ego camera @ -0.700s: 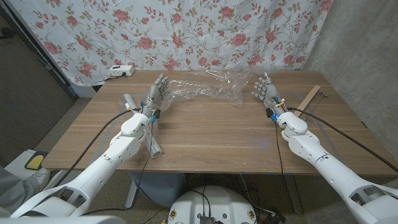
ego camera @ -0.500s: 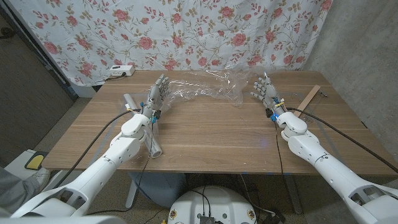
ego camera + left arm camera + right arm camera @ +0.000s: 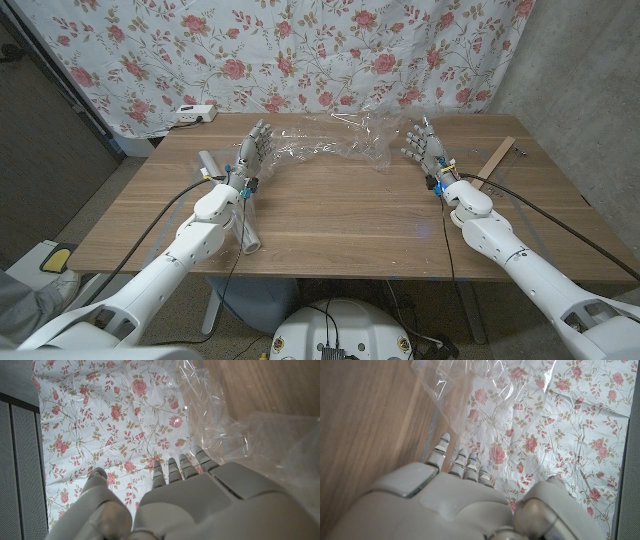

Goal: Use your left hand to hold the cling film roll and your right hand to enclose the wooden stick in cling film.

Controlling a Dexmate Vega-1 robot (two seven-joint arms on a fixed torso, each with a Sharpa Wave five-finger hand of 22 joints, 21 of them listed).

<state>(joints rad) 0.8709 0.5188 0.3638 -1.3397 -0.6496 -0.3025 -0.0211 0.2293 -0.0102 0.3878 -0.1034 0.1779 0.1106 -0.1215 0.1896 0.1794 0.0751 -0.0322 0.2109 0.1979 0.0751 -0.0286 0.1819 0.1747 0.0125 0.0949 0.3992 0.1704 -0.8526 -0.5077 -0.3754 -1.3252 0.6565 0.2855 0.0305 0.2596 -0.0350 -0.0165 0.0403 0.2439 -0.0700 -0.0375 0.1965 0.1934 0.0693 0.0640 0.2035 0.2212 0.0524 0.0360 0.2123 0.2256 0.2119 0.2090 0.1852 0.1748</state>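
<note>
**Pre-wrap position: both hands raised, stick off to the right**

Floral curtain (image 3: 300, 50) hangs behind the wooden counter (image 3: 340, 215), with a small white box (image 3: 192, 113) at its back left corner.

The cling film roll (image 3: 232, 203), a grey tube, lies on the counter's left side, its long axis running from the far left toward the near edge, partly hidden by the left forearm. A crumpled sheet of clear cling film (image 3: 335, 145) spreads from it across the far middle of the counter.

The left hand (image 3: 253, 150) is raised with fingers spread, holding nothing, just beside the film's left edge. The right hand (image 3: 426, 147) is likewise raised and spread, holding nothing, just beside the film's right end.

The flat light wooden stick (image 3: 496, 157) lies at the counter's right, its long axis angled from near toward the far right edge. It lies to the right of the right hand, apart from the film. The right hand is clearly the nearer one. The stick and film must likely be brought together before wrapping.
</note>
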